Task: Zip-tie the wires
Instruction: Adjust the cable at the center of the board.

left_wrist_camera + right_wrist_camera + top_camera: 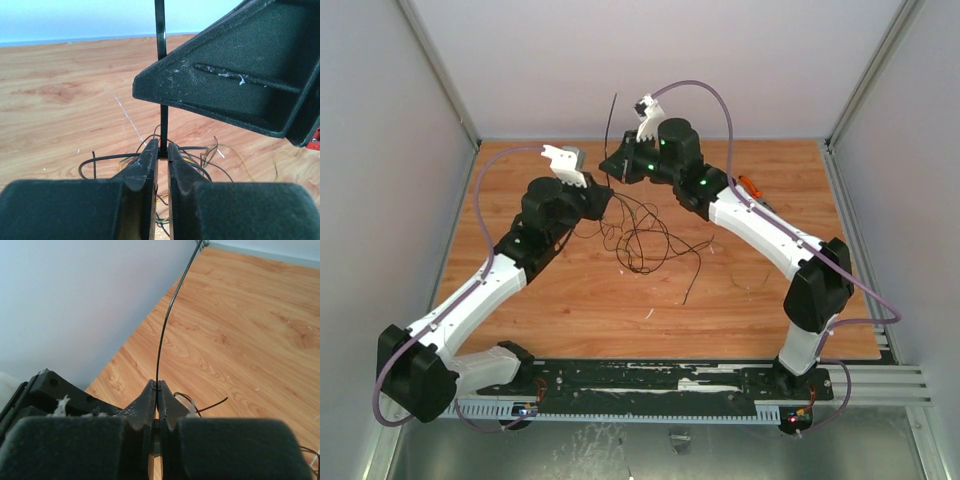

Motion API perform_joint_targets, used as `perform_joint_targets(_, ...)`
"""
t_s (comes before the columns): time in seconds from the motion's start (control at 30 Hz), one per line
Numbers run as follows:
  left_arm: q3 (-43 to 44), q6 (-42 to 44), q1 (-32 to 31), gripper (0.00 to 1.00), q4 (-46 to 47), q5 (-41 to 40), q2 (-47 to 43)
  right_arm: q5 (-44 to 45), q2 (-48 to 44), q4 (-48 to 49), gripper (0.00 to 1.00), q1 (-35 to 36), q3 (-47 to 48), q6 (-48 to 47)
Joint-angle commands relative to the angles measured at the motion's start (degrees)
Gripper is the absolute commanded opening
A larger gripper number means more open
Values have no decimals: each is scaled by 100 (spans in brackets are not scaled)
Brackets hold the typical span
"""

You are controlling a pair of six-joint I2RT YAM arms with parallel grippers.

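**Both grippers clamp one zip tie at the edge of the wires**

The wires [642,238] lie in a loose tangle of thin dark loops on the wooden counter [570,300]. One stray end trails off toward the near edge. At the tangle's far-left side, the left gripper [161,152] has its jaws closed on a flat black zip tie [163,125], which stands upright out of the fingertips. Just above that, on the far side of the tangle, the right gripper [157,389] is likewise clamped on the zip tie, higher along its length. From there the zip tie runs on upward in a gentle curve, and its tip is cut off at the top of the right wrist view.

The right gripper's dark body fills much of the left wrist view but leaves the stretch of zip tie between the two grips in view. Wire loops show just behind and beside the left fingertips, and one strand runs right up to them. Whether the zip tie passes around any wire cannot be made out, because the fingers block that spot in both wrist views and it is too small from above. In the top view the two grippers sit so close together that their fingertips are hard to separate. To the right of the tangle, orange-handled pliers [750,186] lie on the counter, mostly covered by the right arm.
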Motion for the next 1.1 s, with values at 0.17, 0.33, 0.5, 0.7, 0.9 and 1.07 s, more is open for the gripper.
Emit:
perform_joint_targets(0.17,-32,96,-157,1,-746,-234,193,-130,-246,643,0,-71,232,-77)
perform_joint_targets(0.33,432,186,-153,13,-808,-222,238,-517,-479,820,0,-64,-346,98)
perform_joint_targets(0.5,749,209,-149,32,-834,-220,257,-599,-773,870,0,-64,-828,191)
perform_joint_targets(0.7,938,184,-149,37,-855,-191,230,-644,-796,847,0,-62,-885,196)
perform_joint_targets(0.9,1144,221,-148,40,-895,-217,250,-559,-787,763,0,-66,-911,142)
perform_joint_targets(1.07,1240,222,-148,40,-904,-178,269,-480,-777,698,0,-64,-907,109)
